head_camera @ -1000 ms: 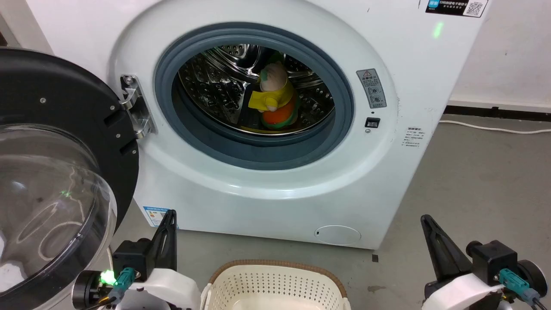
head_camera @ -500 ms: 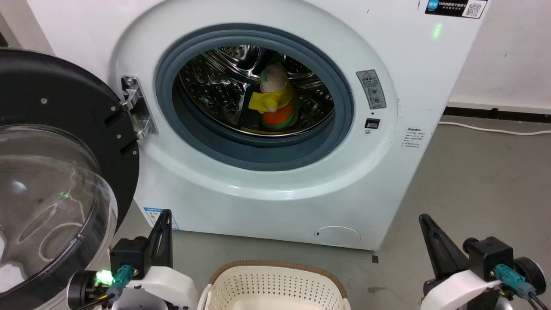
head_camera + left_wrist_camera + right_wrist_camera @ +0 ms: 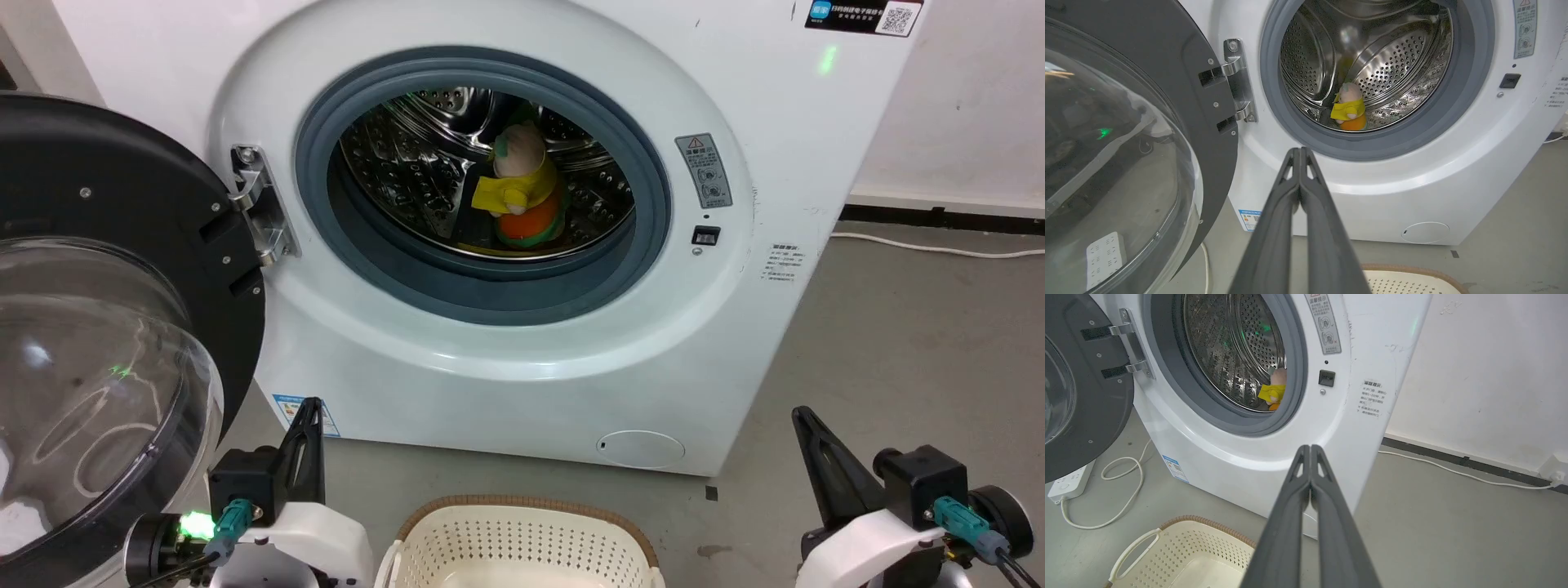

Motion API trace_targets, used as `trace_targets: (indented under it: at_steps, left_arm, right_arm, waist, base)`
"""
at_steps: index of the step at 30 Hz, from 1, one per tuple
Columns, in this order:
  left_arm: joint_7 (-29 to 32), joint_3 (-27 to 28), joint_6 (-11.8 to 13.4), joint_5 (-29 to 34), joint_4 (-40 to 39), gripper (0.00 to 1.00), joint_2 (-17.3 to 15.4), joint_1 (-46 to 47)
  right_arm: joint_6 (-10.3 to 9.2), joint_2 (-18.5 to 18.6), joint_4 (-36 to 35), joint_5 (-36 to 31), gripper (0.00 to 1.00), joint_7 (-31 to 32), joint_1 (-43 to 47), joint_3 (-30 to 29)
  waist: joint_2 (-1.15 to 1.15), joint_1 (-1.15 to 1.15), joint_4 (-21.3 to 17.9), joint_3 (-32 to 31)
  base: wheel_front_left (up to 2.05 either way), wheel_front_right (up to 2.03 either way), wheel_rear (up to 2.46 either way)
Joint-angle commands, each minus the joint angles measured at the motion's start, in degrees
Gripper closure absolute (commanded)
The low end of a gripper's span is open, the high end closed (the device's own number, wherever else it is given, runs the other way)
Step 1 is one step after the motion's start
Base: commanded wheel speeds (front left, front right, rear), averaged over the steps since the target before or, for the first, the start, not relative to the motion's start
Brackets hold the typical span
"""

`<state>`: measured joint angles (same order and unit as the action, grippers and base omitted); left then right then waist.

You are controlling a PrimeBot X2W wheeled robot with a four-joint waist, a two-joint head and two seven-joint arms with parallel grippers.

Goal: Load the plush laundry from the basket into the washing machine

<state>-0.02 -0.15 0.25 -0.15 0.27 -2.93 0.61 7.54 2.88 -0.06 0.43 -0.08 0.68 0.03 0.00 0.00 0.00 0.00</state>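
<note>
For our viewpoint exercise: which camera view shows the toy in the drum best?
Head view: the toy is largest and almost whole: head, yellow top, orange skirt. Left wrist view: smaller, with little of the orange skirt showing. Right wrist view: half hidden behind the door ring.

White washing machine point(image 3: 522, 392), grey door ring point(image 3: 490, 290), shiny hole-dotted steel drum point(image 3: 400, 171), and there's the plush laundry point(image 3: 522, 192) in pale pink, yellow, orange and green, while the cream perforated basket point(image 3: 522, 539) wears a brown woven rim.
</note>
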Motion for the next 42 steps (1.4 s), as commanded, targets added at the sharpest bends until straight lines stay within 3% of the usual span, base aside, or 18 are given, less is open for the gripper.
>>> trace_targets:
  at_steps: [1, 42]
  left_arm:
    - [0.0, 0.1, -0.2, 0.1, -0.3, 1.0, 0.1, -0.6]
    - [0.0, 0.1, -0.2, 0.1, -0.3, 1.0, 0.1, -0.6]
  right_arm:
    - [-0.05, 0.0, 0.1, -0.4, 1.0, 0.1, -0.7, 0.0]
    - [-0.05, 0.0, 0.1, -0.4, 1.0, 0.1, -0.7, 0.0]
  waist:
    - [0.0, 0.0, 0.0, 0.0]
    - [0.0, 0.0, 0.0, 0.0]
  base:
    - [0.0, 0.0, 0.0]
    - [0.0, 0.0, 0.0]
